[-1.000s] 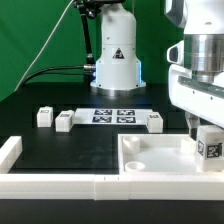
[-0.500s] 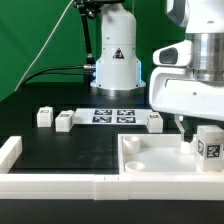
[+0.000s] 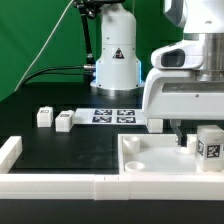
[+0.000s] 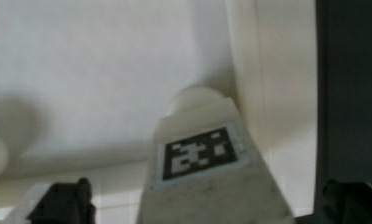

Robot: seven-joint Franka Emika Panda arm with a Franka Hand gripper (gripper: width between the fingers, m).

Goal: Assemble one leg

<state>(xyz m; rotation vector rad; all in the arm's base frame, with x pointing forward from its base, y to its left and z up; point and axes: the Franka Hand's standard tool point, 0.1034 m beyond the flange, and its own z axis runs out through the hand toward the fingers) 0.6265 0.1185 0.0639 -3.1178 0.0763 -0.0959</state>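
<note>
A leg point(image 3: 208, 143), a small white block with a black-and-white tag, stands upright in the corner of the big white panel point(image 3: 150, 160) at the exterior view's right. My gripper point(image 3: 182, 137) hangs over that leg, low over the panel. In the wrist view the same leg point(image 4: 204, 155) shows between my two dark fingertips point(image 4: 62, 200), with a gap on each side. The gripper point(image 4: 204, 208) is open and holds nothing. Two more legs point(image 3: 44, 117) point(image 3: 64, 121) lie on the black table at the left.
The marker board point(image 3: 112, 116) lies in the middle at the back, in front of the arm's base point(image 3: 115, 60). A white rail point(image 3: 60, 185) runs along the front edge, with a raised end piece point(image 3: 10, 150) at the left.
My gripper has turned in place over the standing leg. The hand now covers the leg that lay to the right of the marker board.
</note>
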